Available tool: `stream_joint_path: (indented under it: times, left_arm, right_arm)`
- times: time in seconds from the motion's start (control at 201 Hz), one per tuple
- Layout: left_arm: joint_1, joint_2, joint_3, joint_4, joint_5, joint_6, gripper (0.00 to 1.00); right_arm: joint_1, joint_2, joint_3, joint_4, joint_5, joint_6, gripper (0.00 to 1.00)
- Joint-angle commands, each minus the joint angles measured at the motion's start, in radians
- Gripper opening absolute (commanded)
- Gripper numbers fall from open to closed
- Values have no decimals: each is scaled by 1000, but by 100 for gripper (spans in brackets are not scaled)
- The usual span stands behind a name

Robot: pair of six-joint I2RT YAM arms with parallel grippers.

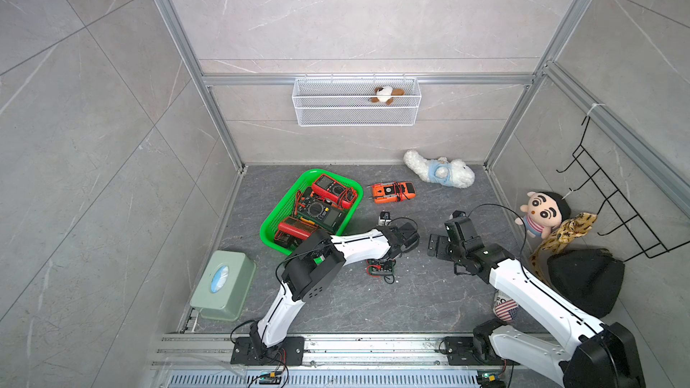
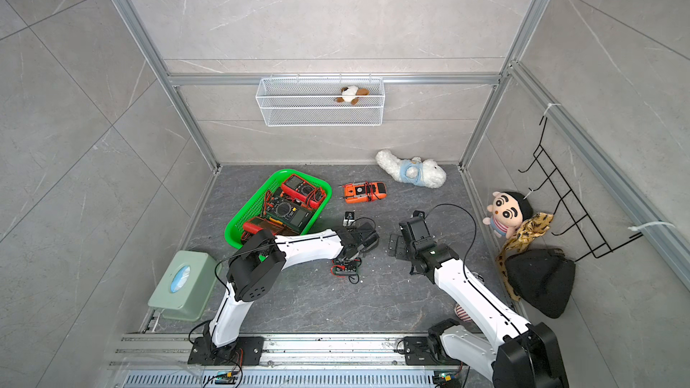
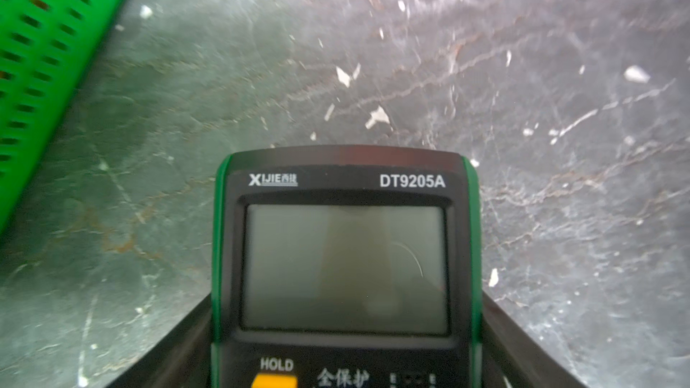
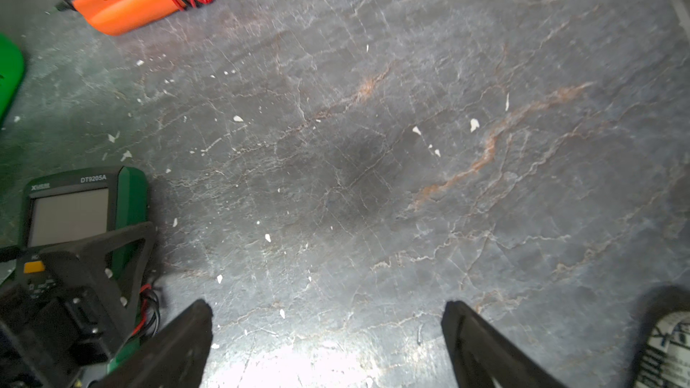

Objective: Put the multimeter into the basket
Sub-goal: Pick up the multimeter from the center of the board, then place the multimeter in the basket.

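Clasping the multimeter (image 3: pixel 345 240) on both sides — left gripper (image 3: pixel 347 300), basket (image 3: pixel 44 50) near

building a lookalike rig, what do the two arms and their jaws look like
Both the left arm and right arm have white link shells with black joint housings and black bases. Thin black cables loop along them. The jaws are black, with open triangular frames.

Robot test cell (aluminium frame (image 1: pixel 261 79), tile walls (image 1: pixel 354 13))

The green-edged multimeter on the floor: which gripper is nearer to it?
Left. The left gripper has a finger against each side of the multimeter; the right gripper hangs open beside it, apart, over bare floor.
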Motion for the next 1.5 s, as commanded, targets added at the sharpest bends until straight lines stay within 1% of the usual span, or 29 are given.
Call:
stream_joint_path:
  times: [0.0,0.169,0.274,0.408,0.552,0.677,0.786,0.891,0.955,1.114,1.239,1.378,1.453,1.498]
  left_arm:
    - [7,-162,9,27,-99,-27,0]
    - [14,-296,-37,89,-176,-45,0]
    - [49,-370,-70,99,-222,-67,0]
    - [128,-469,-139,112,-278,-129,0]
    - [243,-577,-246,157,-277,-206,0]
    - [344,-628,-314,168,-275,-266,0]
    - [418,-625,-334,160,-269,-297,0]
    - [467,-602,-329,139,-247,-332,0]
    - [484,-586,-328,131,-243,-367,0]
    - [527,-533,-326,137,-178,-431,3]
    - [540,-473,-287,125,-148,-461,5]
    - [541,-404,-225,76,-131,-498,10]
    - [541,-382,-211,72,-127,-506,19]
    - [542,-376,-212,80,-121,-506,22]
  right_arm:
    - [-5,-32,24,-9,26,-43,100]
    - [-5,-50,37,-19,22,-62,100]
    - [-6,-50,45,-17,9,-74,100]
    - [-5,-41,51,-11,-15,-81,100]
    - [-4,-29,58,-6,-37,-77,100]
    - [-4,-22,57,2,-54,-67,100]
    - [-4,-12,57,13,-73,-63,100]
    - [-3,0,62,17,-86,-60,100]
    - [-1,4,63,17,-92,-58,100]
    - [1,11,62,22,-103,-48,100]
    - [2,20,57,25,-105,-43,100]
    - [6,36,65,27,-107,-46,100]
    - [7,39,65,28,-109,-46,100]
    - [7,40,65,30,-107,-46,100]
